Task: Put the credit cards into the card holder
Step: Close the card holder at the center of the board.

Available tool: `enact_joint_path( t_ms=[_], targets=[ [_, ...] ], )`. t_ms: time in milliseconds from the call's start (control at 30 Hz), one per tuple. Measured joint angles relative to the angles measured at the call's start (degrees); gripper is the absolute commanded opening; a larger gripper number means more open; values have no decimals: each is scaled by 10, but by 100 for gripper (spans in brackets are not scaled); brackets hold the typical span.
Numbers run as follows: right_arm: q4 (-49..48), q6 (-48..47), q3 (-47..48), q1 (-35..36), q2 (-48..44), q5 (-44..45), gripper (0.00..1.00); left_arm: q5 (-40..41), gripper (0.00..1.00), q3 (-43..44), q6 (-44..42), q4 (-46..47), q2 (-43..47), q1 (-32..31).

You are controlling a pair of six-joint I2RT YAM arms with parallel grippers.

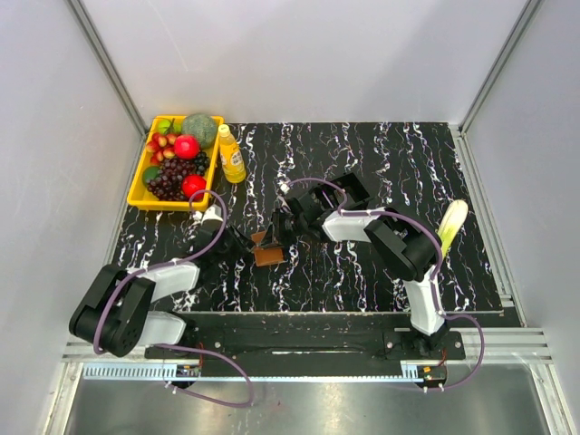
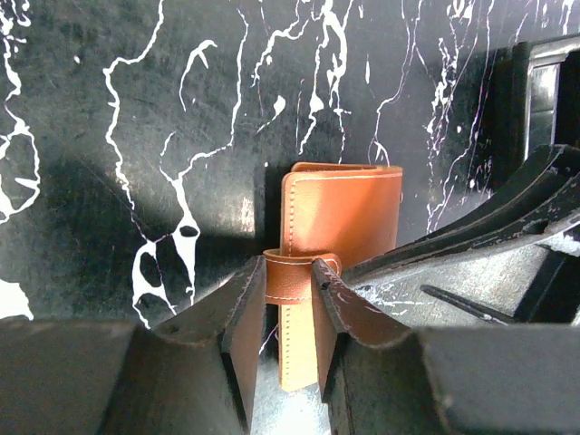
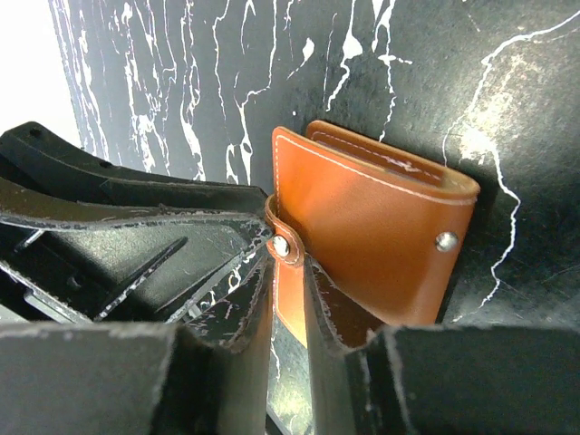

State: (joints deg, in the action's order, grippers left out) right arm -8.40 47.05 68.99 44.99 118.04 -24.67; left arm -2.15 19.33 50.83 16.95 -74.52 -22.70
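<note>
Pinching the card holder [image 2: 344, 213]: left hand [image 2: 288, 274], right hand [image 3: 288, 258].

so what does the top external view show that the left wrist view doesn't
Only the top external view: the yellow fruit tray, the yellow bottle, a pale yellow object near the right edge, and both arms whole. Only the left wrist view: the left gripper pinching the strap of the card holder, and its light stitching up close. Both: the brown card holder lying on the black marbled table.
</note>
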Motion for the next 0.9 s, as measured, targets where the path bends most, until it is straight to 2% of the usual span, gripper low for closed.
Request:
enact_joint_path(
  t_ms=[267,400,567,900],
  targets=[
    [-4,0,-2,-1,0,0,24,-15,29,-12,12,50,-18,6],
    [-24,9,-15,-2,-3,4,29,-21,28,-12,14,60,-18,7],
    [-48,14,-58,-2,-38,31,30,-38,27,-12,17,67,-18,5],
    [-32,-19,-64,-2,-105,98,28,-50,26,-15,17,72,-30,5]
  ],
)
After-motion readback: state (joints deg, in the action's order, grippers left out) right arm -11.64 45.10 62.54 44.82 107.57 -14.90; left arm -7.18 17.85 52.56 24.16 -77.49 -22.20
